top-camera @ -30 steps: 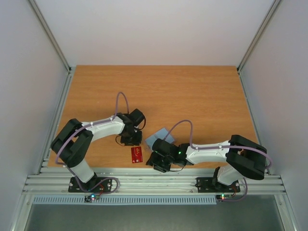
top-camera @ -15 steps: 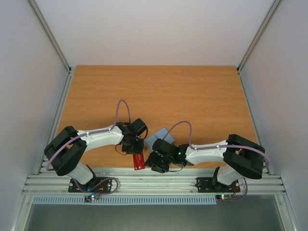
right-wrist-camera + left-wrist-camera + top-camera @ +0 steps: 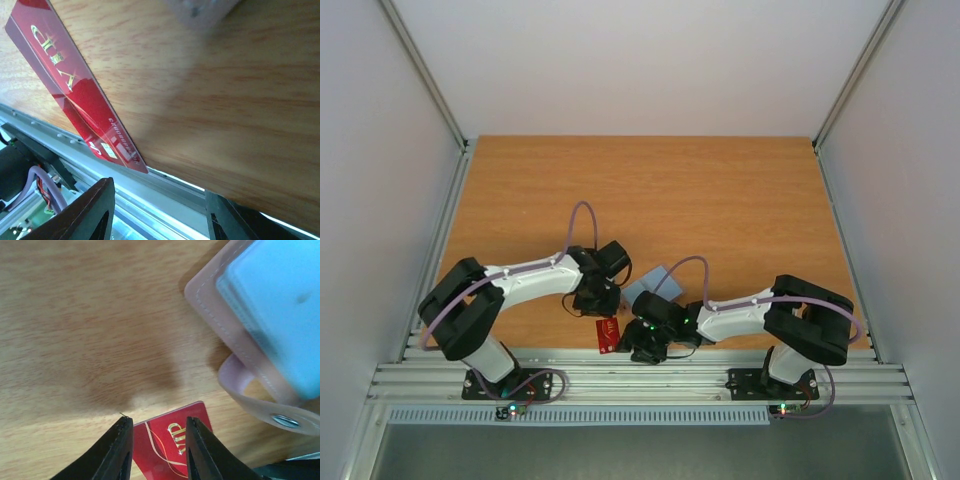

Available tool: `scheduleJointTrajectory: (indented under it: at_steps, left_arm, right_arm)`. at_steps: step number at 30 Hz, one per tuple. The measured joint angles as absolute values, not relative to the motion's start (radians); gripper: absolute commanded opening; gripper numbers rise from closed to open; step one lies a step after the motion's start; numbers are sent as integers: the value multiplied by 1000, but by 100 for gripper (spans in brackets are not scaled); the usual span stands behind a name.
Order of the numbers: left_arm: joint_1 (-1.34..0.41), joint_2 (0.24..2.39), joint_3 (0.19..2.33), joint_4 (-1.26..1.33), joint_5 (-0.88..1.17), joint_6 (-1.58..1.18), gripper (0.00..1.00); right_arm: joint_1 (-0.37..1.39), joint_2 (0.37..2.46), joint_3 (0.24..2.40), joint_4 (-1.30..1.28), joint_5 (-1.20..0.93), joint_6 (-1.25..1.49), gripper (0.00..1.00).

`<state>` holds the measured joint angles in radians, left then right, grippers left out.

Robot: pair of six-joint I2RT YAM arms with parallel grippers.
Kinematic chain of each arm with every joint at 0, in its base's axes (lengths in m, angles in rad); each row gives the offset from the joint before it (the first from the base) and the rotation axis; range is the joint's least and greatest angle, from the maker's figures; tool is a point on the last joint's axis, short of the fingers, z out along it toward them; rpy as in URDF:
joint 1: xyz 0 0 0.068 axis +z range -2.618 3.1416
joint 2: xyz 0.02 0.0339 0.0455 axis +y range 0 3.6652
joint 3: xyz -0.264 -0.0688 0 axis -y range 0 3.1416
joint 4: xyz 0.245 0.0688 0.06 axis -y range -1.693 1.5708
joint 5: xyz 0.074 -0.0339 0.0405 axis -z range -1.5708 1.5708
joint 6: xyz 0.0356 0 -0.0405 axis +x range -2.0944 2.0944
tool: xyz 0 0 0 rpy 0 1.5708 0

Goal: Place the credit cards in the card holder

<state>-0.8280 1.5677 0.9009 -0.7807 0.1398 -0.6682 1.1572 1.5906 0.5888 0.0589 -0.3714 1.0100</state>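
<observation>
One red card [image 3: 607, 335] with gold "VIP" lettering lies at the table's front edge, its near end jutting over the edge. My left gripper [image 3: 600, 310] is open and low over the card's far end, with both fingers above the card [image 3: 167, 442]. My right gripper [image 3: 634, 346] is open and empty just right of the card, at the table edge; the card [image 3: 75, 90] shows ahead of it in the right wrist view. The card holder [image 3: 644, 284] lies light-blue face up, with a pale pink rim and snap tab [image 3: 260, 325], partly under my right arm. The other cards are out of view.
A grey aluminium rail [image 3: 640, 375] runs along the table's front edge just below the card [image 3: 165, 200]. White walls with metal posts enclose the wooden table [image 3: 650, 190] on three sides.
My left gripper moved toward the front edge and the red card slid with it until its end overhangs. My right gripper shifted left, closer to the card.
</observation>
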Motion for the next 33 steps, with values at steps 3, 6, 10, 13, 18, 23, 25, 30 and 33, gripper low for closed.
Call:
scheduleJointTrajectory:
  at_steps: [3,6,10,13,18,23,25,30,33]
  left_arm:
    - [-828,1610,894,-776,158,-642,30]
    - [-827,1624,886,-762,181,-627,30]
    - [-823,1616,871,-746,199,-621,30]
    - [-819,1606,856,-730,213,-621,30]
    - [-818,1594,842,-713,226,-621,30]
    - [-817,1587,832,-702,238,-621,30]
    - [-815,1583,826,-696,244,-621,30]
    - [-811,1577,817,-678,259,-621,30]
    - [-805,1573,811,-667,269,-622,30]
  right_arm:
    - [1161,1610,575,129,-385,1029,52]
    - [1162,1623,552,203,-397,1051,52]
    - [1164,1643,548,262,-406,1072,52]
    - [1166,1655,550,284,-411,1079,51]
    - [1167,1678,556,333,-416,1086,48]
    - [1169,1692,559,364,-413,1092,38]
    - [1169,1693,562,369,-407,1091,32]
    - [1169,1693,565,347,-402,1076,20]
    - [1171,1691,567,330,-397,1061,13]
